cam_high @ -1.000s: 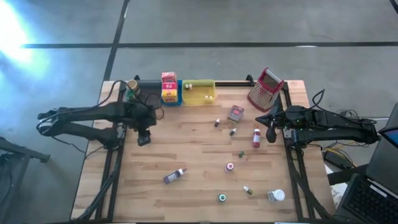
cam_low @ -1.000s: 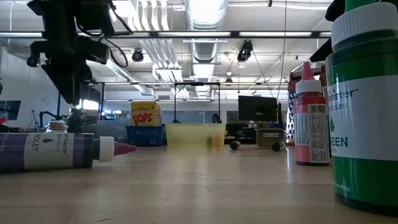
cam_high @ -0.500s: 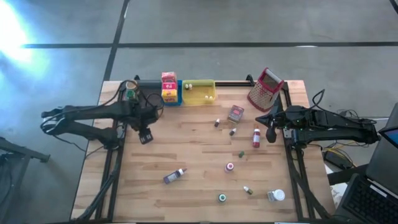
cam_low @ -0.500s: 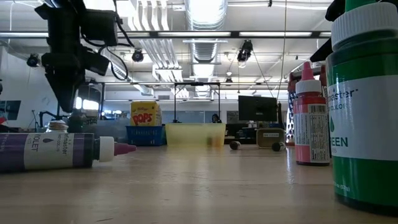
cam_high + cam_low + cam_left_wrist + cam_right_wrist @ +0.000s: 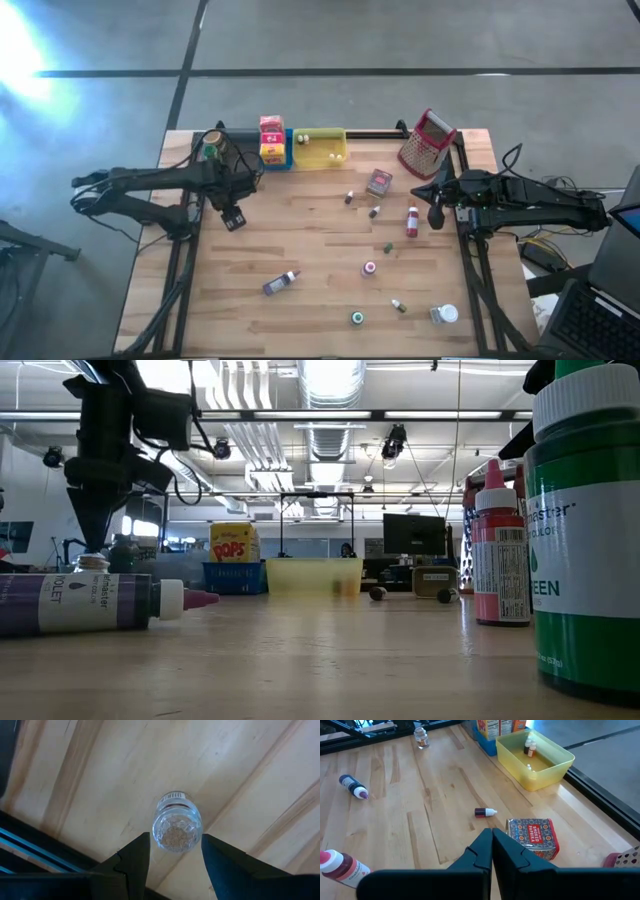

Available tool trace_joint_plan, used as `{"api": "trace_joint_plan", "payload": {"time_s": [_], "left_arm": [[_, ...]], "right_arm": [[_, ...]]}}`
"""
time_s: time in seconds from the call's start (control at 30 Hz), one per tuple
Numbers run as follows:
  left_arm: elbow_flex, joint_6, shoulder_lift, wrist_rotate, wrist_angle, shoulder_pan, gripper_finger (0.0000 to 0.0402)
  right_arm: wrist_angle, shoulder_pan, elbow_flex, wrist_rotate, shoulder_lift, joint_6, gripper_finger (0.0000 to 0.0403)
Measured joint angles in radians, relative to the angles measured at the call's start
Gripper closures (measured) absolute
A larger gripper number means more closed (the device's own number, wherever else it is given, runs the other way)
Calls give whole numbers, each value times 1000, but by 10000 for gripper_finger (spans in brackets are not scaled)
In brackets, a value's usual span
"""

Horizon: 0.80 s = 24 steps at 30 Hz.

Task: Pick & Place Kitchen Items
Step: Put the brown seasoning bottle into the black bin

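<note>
Pale wooden planks make up the desk [image 5: 300, 250]. From above, the left hand [image 5: 233, 218] hangs over the desk's left side, and whether it carries anything cannot be told from this height. The right hand [image 5: 436, 213] waits at the right edge, near a red bottle [image 5: 411, 222] lying on the wood. At the far edge stand a blue tray [image 5: 277, 152] with a red and yellow box [image 5: 271, 138] in it, and just beside it a yellow tray [image 5: 320, 148] holding tiny bottles. A metal grater [image 5: 427, 143] stands at the far right corner. A red patterned tin [image 5: 379, 182] lies near the middle, and a purple bottle [image 5: 280, 283] lies toward the near edge.

At desk level, the purple bottle [image 5: 95, 603] lies on its side at the left. A pink-capped bottle [image 5: 500, 550] and a big green bottle [image 5: 585, 530] stand at the right. The left arm hangs down at upper left.

The left wrist view shows the left hand [image 5: 175, 851] with its fingers [image 5: 135, 855] part-way apart, above a small clear glass jar [image 5: 176, 822] of brownish grains, standing on the wood.

In the right wrist view, the right hand [image 5: 492, 836] has its fingers pressed together with nothing between them. The patterned tin [image 5: 532, 837] lies just beyond it, with a tiny dark bottle [image 5: 485, 812] near it and the yellow tray [image 5: 540, 760] farther off.
</note>
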Motion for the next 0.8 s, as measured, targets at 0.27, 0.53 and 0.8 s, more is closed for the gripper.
{"api": "trace_joint_plan", "payload": {"time_s": [0.27, 0.53, 0.8], "left_arm": [[-22, 5, 3, 1, 12, 0, 218], [-60, 8, 3, 9, 51, 0, 218], [-63, 14, 3, 10, 89, 1, 218]], "right_arm": [[0, 0, 0, 0, 0, 0, 394], [0, 0, 0, 0, 0, 0, 394], [0, 1, 0, 0, 1, 0, 394]]}}
